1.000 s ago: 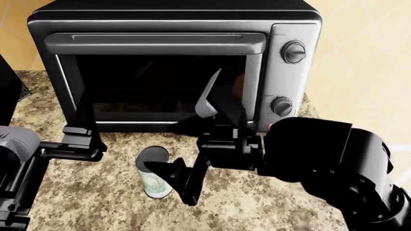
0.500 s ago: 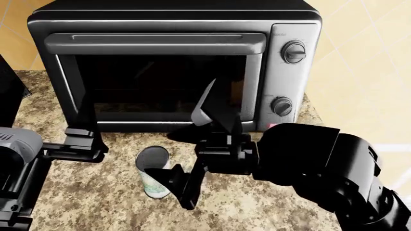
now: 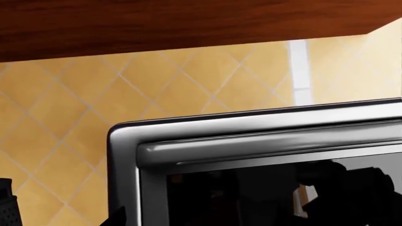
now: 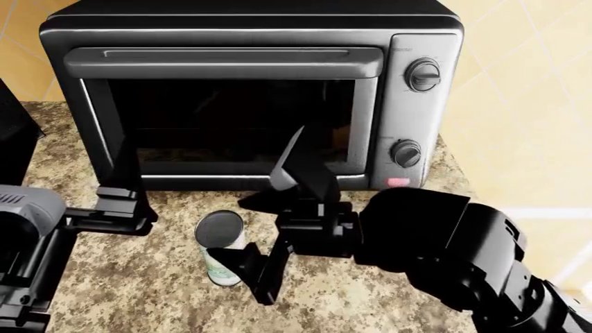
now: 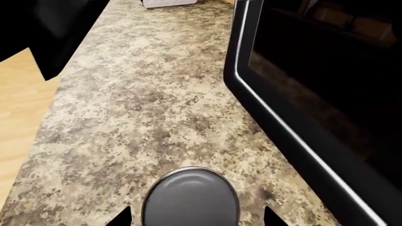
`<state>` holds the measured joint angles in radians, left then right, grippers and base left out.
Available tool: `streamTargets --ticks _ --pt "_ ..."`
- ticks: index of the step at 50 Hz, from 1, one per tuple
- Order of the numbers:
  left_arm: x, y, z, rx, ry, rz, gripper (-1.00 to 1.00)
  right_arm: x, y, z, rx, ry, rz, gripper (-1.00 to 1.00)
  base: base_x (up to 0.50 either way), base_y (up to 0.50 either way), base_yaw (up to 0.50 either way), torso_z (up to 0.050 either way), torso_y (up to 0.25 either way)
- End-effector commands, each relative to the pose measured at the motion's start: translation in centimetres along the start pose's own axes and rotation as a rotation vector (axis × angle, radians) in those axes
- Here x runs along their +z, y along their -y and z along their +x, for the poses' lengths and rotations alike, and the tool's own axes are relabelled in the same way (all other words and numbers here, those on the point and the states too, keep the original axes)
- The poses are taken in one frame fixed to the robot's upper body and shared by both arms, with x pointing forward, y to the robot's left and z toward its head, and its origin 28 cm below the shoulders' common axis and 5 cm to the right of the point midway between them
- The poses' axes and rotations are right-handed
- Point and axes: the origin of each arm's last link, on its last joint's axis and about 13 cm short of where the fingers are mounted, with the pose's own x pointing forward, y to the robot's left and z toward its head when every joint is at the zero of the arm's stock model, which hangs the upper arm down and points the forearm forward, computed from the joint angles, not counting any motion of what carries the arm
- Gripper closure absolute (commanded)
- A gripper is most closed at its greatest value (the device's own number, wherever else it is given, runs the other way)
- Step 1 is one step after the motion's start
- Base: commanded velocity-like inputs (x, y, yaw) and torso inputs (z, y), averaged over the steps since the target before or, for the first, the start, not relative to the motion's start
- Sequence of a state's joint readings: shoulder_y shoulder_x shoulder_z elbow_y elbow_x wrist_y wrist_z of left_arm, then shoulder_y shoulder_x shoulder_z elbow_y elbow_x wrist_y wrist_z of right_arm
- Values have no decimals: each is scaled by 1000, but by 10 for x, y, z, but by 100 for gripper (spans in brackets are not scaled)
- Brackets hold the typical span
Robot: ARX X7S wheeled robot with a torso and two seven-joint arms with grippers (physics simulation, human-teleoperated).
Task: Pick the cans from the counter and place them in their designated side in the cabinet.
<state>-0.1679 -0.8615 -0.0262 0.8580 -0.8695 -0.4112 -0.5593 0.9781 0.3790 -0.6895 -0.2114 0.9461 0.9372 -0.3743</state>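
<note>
A slim upright can with a grey metal top and a pale green label stands on the speckled granite counter in front of the toaster oven. My right gripper is open and reaches in from the right. In the right wrist view the can's top sits between the two dark fingertips, with a gap on each side. My left gripper hovers at the left, apart from the can. One of its fingertips shows far to the side, so it looks open and empty.
A black and silver toaster oven with its door shut stands right behind the can and fills the back of the counter. A dark wooden cabinet underside hangs above it. A black appliance stands at far left. The counter edge drops to wooden floor.
My right arm has shifted left toward the can, and its lower finger now overlaps more of the can. The left gripper edged slightly right. The can has not moved.
</note>
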Motion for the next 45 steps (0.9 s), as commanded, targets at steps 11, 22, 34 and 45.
streamTargets --ticks 11,22,34,45 --pt "-1 0 1 -2 -3 0 -100 -14 5 12 5 -25 28 -100 0 0 0 0 0" --pt "-2 0 2 -3 -4 -2 -100 -20 7 15 11 -31 52 -100 0 0 0 0 0" --pt "-4 0 2 -3 -6 -5 -100 -24 7 23 21 -17 63 -100 0 0 0 0 0" --pt "-6 0 3 -5 -8 -8 -100 -31 13 34 5 82 78 -100 0 0 0 0 0"
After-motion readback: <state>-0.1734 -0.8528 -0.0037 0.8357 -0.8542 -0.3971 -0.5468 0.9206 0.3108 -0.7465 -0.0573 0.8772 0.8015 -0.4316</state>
